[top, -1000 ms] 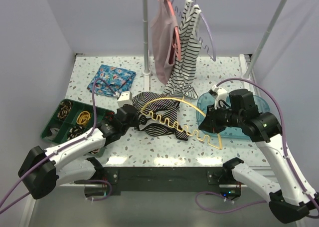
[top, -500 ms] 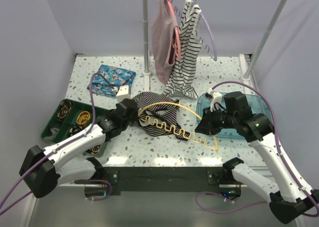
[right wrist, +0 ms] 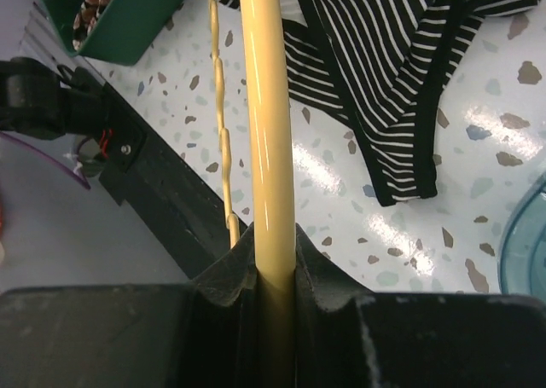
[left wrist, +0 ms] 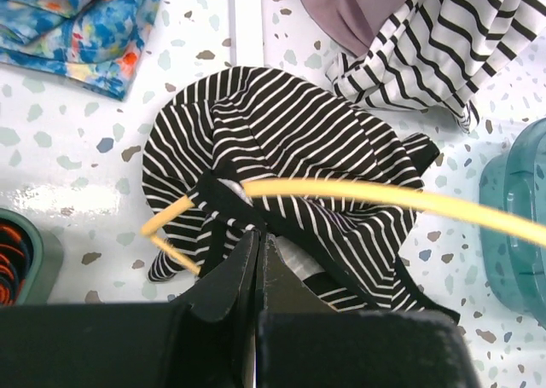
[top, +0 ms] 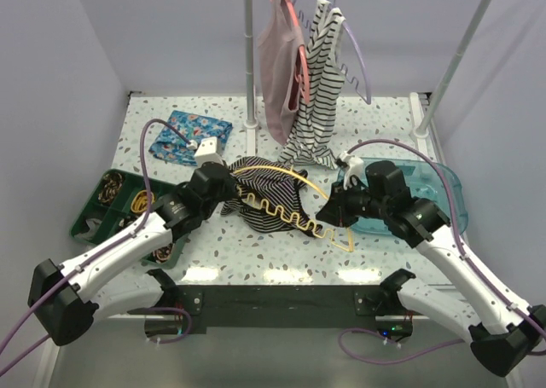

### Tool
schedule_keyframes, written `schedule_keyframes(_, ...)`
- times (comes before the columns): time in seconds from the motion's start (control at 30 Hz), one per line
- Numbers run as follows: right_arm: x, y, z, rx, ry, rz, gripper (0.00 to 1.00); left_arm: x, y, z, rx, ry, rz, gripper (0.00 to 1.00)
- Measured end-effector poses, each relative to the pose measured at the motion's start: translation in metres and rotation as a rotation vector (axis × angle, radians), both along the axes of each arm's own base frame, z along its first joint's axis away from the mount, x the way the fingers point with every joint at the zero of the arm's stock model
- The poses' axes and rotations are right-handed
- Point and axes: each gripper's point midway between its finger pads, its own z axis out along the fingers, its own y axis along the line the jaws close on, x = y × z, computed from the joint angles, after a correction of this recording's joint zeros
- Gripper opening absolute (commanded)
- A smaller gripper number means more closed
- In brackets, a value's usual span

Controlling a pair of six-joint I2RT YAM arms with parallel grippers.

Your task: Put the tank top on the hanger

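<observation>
The tank top (left wrist: 290, 136) is seen crumpled at the centre of the table (top: 230, 247), left of a teal bin (top: 435, 192). Its dark trim at the near-left edge is pinched between the closed jaws of the left gripper (left wrist: 258, 243). The hanger (left wrist: 384, 194) is laid across the top (its arched bar is passed under a dark strap at the left end), and its right arm is clamped tight in the right gripper (right wrist: 275, 251), close to the bin's left rim.
</observation>
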Motion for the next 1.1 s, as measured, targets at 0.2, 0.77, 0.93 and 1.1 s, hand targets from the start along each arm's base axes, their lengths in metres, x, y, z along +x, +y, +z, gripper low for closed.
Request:
schedule_keyframes(0.2, -0.004, 0.023, -0.011, -0.028, -0.068, 0.062, 0.0, 0.003, 0.006, 0.015, 0.028, -0.019, 0.02, 0.0)
schedule_keyframes(0.77, 0.015, 0.029, -0.02, -0.043, -0.212, 0.071, 0.0, 0.001, -0.001, 0.04, 0.069, -0.065, -0.099, 0.02)
schedule_keyframes(0.93, 0.016, 0.045, -0.025, -0.055, -0.239, 0.115, 0.0, 0.002, -0.001, 0.047, 0.073, -0.077, -0.1, 0.03)
schedule_keyframes(1.1, 0.028, 0.048, -0.021, -0.057, -0.32, 0.087, 0.0, 0.002, -0.009, 0.06, 0.053, -0.096, -0.141, 0.03)
